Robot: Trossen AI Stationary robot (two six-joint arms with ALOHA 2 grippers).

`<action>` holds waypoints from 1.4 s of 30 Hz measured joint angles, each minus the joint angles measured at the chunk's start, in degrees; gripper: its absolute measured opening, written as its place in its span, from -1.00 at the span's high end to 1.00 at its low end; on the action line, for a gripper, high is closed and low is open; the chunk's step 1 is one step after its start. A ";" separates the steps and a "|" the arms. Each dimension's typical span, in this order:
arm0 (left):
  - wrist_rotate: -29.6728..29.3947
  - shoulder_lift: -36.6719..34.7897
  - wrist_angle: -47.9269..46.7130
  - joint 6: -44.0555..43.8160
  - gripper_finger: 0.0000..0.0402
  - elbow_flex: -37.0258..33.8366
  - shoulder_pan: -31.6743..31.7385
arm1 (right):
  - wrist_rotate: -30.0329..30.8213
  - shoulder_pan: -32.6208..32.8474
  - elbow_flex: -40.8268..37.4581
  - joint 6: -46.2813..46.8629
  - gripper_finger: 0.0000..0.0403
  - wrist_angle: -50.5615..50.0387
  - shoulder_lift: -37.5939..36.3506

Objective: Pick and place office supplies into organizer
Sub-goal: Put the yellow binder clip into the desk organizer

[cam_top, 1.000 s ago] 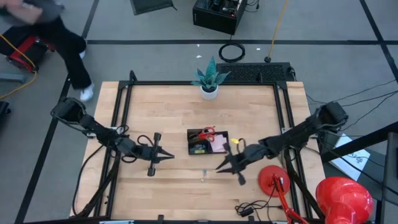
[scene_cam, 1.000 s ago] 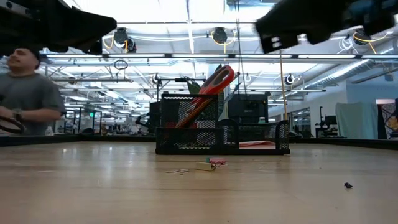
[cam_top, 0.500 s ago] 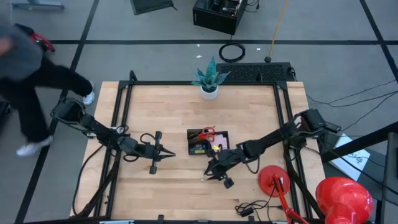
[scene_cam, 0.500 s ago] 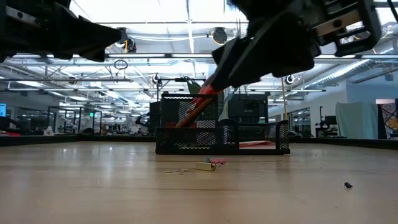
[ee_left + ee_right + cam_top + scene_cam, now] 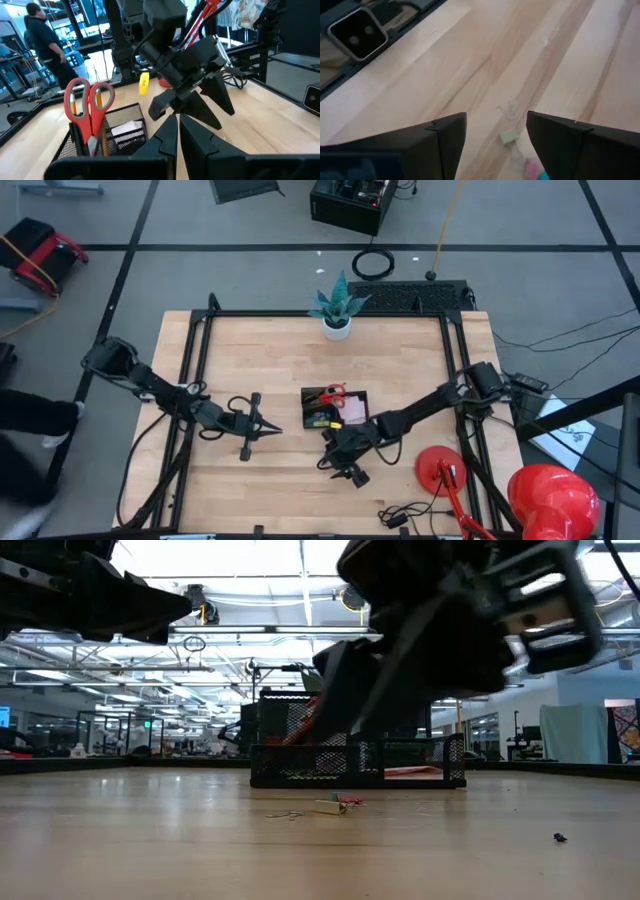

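Note:
The black mesh organizer point(image 5: 335, 408) stands mid-table with red-handled scissors point(image 5: 87, 102) and an orange pencil upright in it. A pink pad lies in its low compartment. In front of it on the wood lie a small pale piece point(image 5: 509, 136), a pink bit point(image 5: 532, 168) and a few thin clips point(image 5: 290, 814). My right gripper point(image 5: 496, 127) hangs open just above these, tipped down, with the pale piece showing between its fingers and untouched. My left gripper point(image 5: 275, 430) is shut and empty, level, left of the organizer.
A white pot with a green plant point(image 5: 337, 328) stands at the table's far edge. A red lamp's base point(image 5: 440, 470) and a cable point(image 5: 400, 515) lie near the right front corner. Black frame rails run along both sides.
My right gripper has reached out toward the table's left and near edge and come down in front of the organizer. It has tipped further down and its fingers have spread open. A person beside the table's left side has walked away.

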 joint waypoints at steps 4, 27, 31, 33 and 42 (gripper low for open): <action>0.03 0.00 -0.38 -0.14 0.87 0.01 0.00 | -0.07 -0.72 1.62 -0.07 0.02 0.55 2.51; 0.93 0.00 -0.32 -1.20 0.87 0.01 0.85 | 0.68 -1.34 2.31 0.53 0.15 1.57 9.24; 0.93 0.00 -0.32 -1.65 0.87 0.01 0.85 | 0.19 -1.41 2.33 1.17 0.18 1.11 9.32; 0.93 0.00 -0.32 -1.65 0.87 0.01 0.85 | 0.16 -1.39 2.29 1.21 0.18 0.01 9.13; 0.93 0.00 -0.89 -1.67 0.87 0.01 0.85 | 0.14 -1.26 2.21 -0.17 0.19 -4.78 7.63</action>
